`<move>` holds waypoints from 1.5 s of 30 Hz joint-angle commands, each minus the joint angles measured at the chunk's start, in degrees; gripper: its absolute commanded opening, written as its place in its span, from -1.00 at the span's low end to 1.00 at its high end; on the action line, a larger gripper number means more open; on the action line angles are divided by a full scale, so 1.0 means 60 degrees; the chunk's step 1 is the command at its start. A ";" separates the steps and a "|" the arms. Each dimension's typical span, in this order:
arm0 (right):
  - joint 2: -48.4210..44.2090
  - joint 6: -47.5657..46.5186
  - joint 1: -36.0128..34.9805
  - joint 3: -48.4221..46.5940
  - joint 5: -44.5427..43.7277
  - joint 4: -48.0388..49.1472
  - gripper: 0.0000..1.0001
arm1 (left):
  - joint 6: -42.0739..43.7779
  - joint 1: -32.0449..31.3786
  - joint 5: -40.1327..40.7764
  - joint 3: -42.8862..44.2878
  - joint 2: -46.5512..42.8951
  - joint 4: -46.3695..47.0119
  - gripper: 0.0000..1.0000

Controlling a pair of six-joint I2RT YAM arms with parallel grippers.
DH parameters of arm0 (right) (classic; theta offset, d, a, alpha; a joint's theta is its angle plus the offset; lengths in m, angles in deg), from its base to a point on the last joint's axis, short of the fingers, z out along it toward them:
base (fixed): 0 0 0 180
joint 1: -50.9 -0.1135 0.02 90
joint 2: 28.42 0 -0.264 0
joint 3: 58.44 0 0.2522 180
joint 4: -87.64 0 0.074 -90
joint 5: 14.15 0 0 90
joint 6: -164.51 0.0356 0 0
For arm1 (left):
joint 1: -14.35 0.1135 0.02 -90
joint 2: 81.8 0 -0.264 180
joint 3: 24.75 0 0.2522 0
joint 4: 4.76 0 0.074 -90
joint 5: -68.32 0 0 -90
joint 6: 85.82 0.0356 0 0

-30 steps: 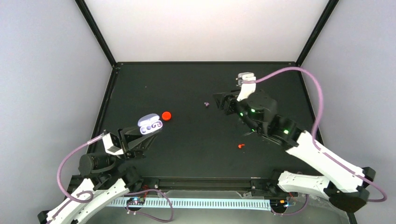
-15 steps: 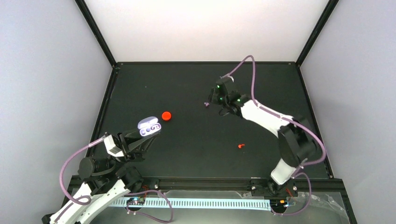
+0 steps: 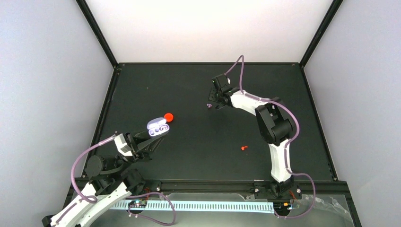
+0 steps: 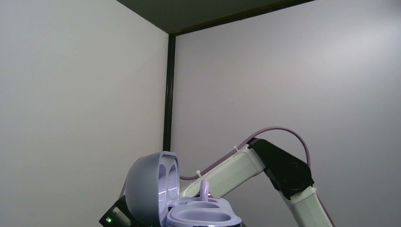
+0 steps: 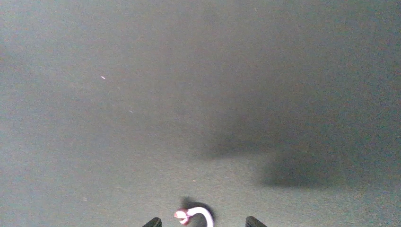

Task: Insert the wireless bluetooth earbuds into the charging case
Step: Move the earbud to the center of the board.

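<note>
The charging case is pale lavender with its lid open. My left gripper is shut on it and holds it above the table. In the left wrist view the lid stands upright. A purple earbud stem sticks up from the far well, and the near well is empty. The other earbud lies on the black table. My right gripper is open just over it. In the right wrist view this earbud lies between the two fingertips.
A round red cap lies right beside the held case. A small red bit lies on the table at mid right. The right arm stretches far over the back half of the table. Black frame posts stand at the back corners.
The right arm has stretched out and lowered its open gripper to the earbud on the table. The left gripper has carried the open case a little to the right, toward the red cap.
</note>
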 commanded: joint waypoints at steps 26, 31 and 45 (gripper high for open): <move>0.0982 -0.0098 -0.0014 -0.0074 0.0840 -0.0673 -0.51 | 0.0295 -0.0023 0.0427 -0.0275 -0.0268 -0.0216 -0.97; 0.0935 -0.0255 -0.0090 0.0066 0.0961 -0.0731 -0.55 | 0.0254 -0.0030 0.0378 -0.0356 -0.0295 -0.0117 -0.97; 0.0643 -0.0097 -0.0444 0.0186 0.1291 -0.0703 -0.72 | 0.0247 -0.0022 0.0322 -0.0422 -0.0340 -0.0022 -0.97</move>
